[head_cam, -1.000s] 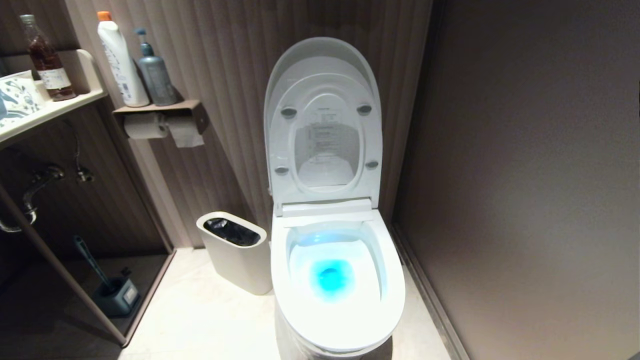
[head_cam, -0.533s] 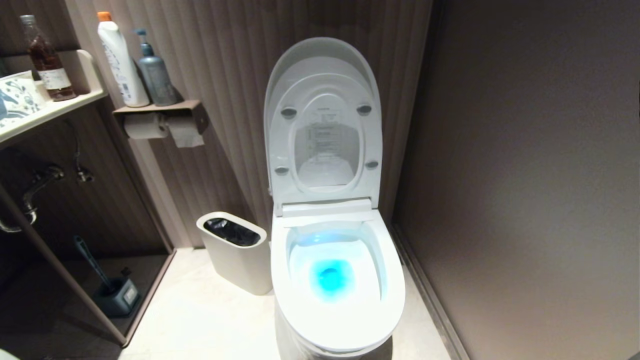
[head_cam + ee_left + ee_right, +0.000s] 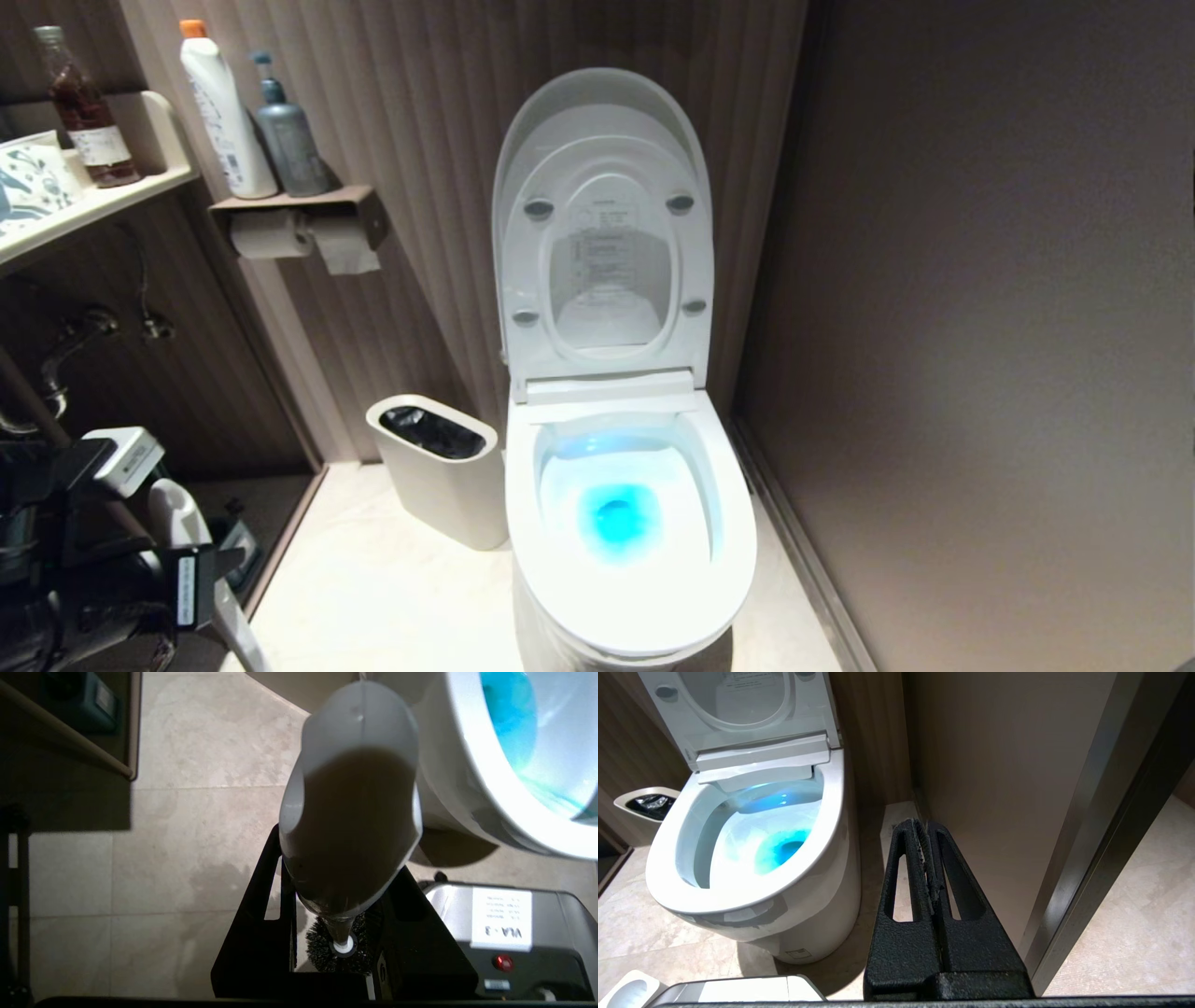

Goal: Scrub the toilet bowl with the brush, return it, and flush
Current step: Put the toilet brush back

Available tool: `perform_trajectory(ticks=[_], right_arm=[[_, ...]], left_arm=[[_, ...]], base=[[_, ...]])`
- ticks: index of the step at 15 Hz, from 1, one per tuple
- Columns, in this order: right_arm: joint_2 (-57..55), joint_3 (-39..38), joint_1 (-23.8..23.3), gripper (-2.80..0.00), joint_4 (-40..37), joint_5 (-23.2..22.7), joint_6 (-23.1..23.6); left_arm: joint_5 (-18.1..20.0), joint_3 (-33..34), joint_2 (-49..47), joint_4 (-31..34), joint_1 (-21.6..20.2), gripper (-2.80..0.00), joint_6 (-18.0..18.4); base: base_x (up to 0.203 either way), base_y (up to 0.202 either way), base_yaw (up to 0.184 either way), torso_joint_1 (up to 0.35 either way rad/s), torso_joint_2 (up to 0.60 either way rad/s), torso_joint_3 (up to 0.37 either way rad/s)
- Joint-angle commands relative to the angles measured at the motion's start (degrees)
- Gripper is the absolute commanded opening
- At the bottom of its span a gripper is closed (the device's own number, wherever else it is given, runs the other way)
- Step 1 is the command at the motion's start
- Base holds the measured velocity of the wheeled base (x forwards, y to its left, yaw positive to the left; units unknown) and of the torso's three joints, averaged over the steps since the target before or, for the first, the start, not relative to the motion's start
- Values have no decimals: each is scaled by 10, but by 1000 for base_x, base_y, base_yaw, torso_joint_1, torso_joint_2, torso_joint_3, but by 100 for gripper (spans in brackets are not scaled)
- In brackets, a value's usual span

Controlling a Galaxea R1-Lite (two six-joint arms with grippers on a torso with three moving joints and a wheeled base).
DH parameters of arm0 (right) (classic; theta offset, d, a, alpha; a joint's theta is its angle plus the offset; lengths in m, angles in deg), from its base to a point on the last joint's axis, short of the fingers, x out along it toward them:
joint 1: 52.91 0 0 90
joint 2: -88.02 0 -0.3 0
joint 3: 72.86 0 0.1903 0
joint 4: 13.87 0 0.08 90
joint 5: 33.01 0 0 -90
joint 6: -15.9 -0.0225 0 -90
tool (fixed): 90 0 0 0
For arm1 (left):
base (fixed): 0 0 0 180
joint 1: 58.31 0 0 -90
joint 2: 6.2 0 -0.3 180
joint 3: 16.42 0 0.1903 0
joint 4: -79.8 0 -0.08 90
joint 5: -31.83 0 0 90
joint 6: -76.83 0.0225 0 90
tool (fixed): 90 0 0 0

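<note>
Since the earlier head frame the left arm has come up into the lower left corner, where none showed before, and the rest of the picture has stayed much the same. The waste bin [image 3: 439, 471] stands right beside the toilet bowl [image 3: 630, 523], whose lid stands up; a wall crowds its right edge. Left gripper [image 3: 191, 551] is clamped on the brush [image 3: 350, 812], handle up, bristles low beside the bowl rim; right gripper [image 3: 927, 858] is pressed closed, empty, right of the bowl.

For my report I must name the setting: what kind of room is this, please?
Most likely a small bathroom: a toilet with its lid raised, toilet paper rolls on the wall, and a waste bin beside it.
</note>
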Motion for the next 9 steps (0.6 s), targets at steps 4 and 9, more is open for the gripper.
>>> perform_trajectory(ticks=[4,9], right_arm=[[0,0,0,-280,0,0,-1],[0,0,0,-280,0,0,0]], left_arm=[[-34,11,-203,-211,7,-280,-2],[-29,64,-327,-382,48,-280,-19]], base=[[0,0,0,0,0,0],[0,0,0,0,0,0]])
